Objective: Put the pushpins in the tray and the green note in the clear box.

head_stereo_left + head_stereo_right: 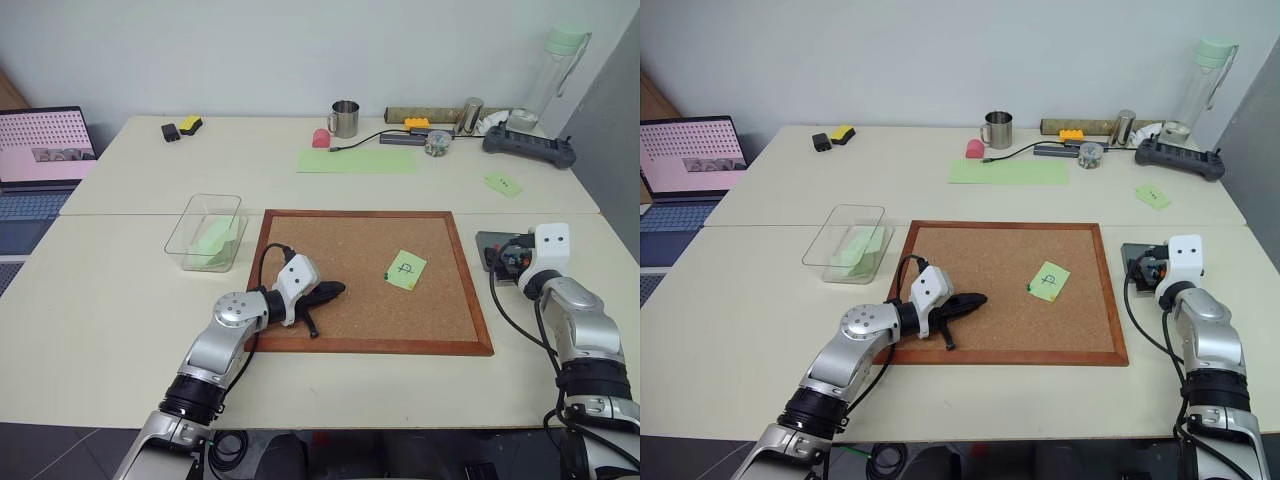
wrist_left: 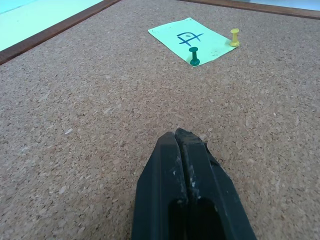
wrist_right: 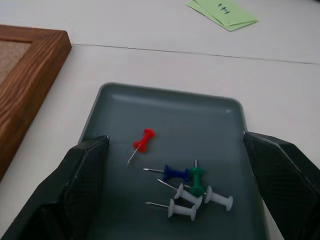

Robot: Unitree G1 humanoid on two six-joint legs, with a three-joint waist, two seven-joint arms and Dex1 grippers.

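A cork board (image 1: 370, 280) with a wooden frame lies mid-surface (image 1: 120, 330). The green note (image 1: 405, 270) sits at its 3 o'clock side, a dark pin head at the note's left edge. The left end effector (image 1: 335, 291), fingers pressed together, rests on the board's 8 o'clock area. The clear box (image 1: 205, 232) stands just off the board's 10 o'clock corner. The right end effector (image 1: 500, 256) hovers over the tray (image 1: 487, 245) at 3 o'clock.

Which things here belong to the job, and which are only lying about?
Job:
- light-green square note on the cork board, fixed by green pushpin and yellow pushpin
- dark-grey tray holding loose pushpins
- clear plastic box

Lying about:
- metal mug
- laptop
- large pale-green sheet
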